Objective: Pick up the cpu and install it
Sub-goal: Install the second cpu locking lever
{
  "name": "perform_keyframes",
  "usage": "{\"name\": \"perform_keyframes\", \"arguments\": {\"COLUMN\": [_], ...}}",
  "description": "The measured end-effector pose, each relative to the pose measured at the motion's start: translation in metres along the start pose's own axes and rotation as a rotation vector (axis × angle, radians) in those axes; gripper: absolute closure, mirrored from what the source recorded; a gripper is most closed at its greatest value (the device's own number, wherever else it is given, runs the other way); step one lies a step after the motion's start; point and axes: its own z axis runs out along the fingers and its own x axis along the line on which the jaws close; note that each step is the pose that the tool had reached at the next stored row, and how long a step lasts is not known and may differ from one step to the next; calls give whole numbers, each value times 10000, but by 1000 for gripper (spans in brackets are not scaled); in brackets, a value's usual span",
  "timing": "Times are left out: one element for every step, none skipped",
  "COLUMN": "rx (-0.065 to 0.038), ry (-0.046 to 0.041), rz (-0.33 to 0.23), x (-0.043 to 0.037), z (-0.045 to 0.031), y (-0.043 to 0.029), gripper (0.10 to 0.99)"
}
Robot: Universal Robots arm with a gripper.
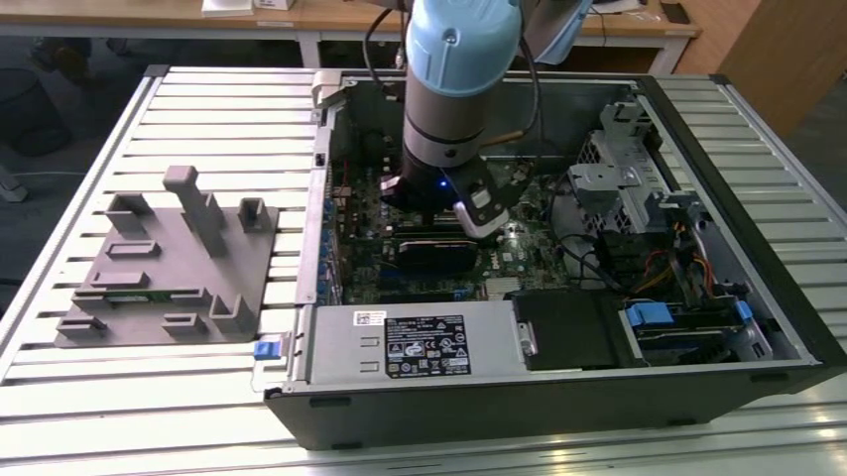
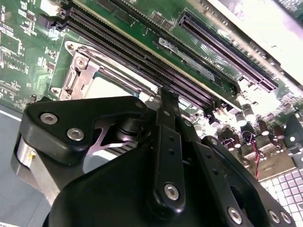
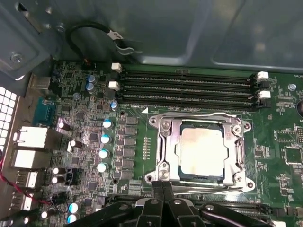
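**Reporter:** Where does the small flat square cpu with the pale silvery metal top point(image 3: 199, 152) sit?

**Technician:** In the first wrist view it lies flat inside the silver metal socket frame point(image 3: 163, 144) on the green motherboard point(image 3: 137, 156), just below the long black memory slots point(image 3: 189, 90). The arm's black gripper point(image 3: 163, 187) hangs low inside the open black computer case point(image 1: 556, 407) on the slatted metal table point(image 1: 173, 109).

**Reporter:** And the fingers?

**Technician:** Pressed together and empty, tips just beside the frame's near edge, apart from the chip.

**Reporter:** Which step is this?

**Technician:** I judge placement done and seating under way. What remains calls for light, square pressure; a tilted chip could harm the contacts. The grey plastic holder point(image 1: 173, 258) stands well apart.
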Motion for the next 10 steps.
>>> {"name": "perform_keyframes", "arguments": {"rx": [-21,-40,-55,-70,-84,-98,-117,-137,-162,-192], "ry": [-1,-2,-3,-3,-5,-4,-5,-5,-5,-7], "rz": [-1,-1,-1,0,0,1,-1,-3,-4,-5], "x": [1,3,5,8,11,15,20,24,30,36], "z": [4,8,13,17,22,26,32,37,41,46], "y": [-1,-2,-4,-6,-9,-11,-13,-15,-17,-18], "gripper": [980,980,980,980,980,980,980,980,980,980]}}
